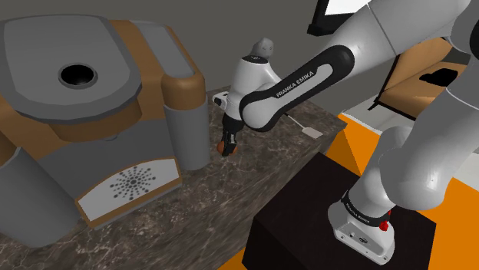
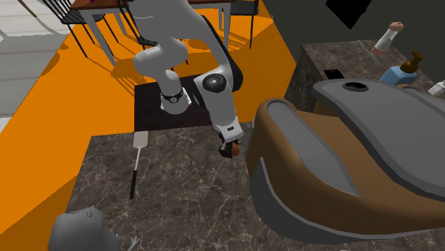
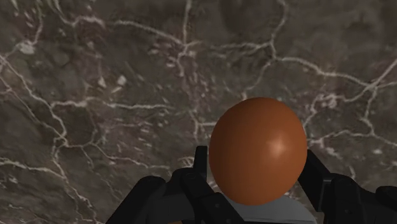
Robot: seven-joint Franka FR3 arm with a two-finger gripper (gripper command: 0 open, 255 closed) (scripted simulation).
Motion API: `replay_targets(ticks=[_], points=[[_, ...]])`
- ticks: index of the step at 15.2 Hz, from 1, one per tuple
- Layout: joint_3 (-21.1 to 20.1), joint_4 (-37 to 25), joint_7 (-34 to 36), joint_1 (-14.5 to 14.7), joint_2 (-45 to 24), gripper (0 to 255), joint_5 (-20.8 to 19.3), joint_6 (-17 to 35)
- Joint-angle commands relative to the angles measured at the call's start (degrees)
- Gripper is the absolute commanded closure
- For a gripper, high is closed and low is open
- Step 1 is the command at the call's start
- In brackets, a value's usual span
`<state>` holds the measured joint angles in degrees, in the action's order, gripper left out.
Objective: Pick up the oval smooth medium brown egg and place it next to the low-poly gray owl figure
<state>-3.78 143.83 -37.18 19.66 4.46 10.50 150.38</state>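
Clasping brown egg (image 3: pixel 257 149), tool (image 1: pixel 227 144) over open marble counter (image 3: pixel 95 95), grey-brown machine (image 1: pixel 92 115) close beside

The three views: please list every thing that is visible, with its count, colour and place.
counter: one, dark marbled, under everything below
egg: one, brown, held in the gripper
owl figure: one, grey, second exterior view's lower left
coffee machine: one, grey and brown, on the counter beside the gripper
utensil: one, dark handle, pale head, lying on the counter
blue bottle: one, on a further counter
white bottle: one, behind the blue one
stand: one, black, on orange floor
arm: one, white with dark joints
gripper: one, black, shut on the egg
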Motion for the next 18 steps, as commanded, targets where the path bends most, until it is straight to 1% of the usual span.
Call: replay_targets(ticks=[1,18], points=[[0.0,0.0,0.0,0.0,0.0,255,0.0,0.0],[0.2,-5.5,2.3,-0.6,8.7,255,-2.0,-14.2]])
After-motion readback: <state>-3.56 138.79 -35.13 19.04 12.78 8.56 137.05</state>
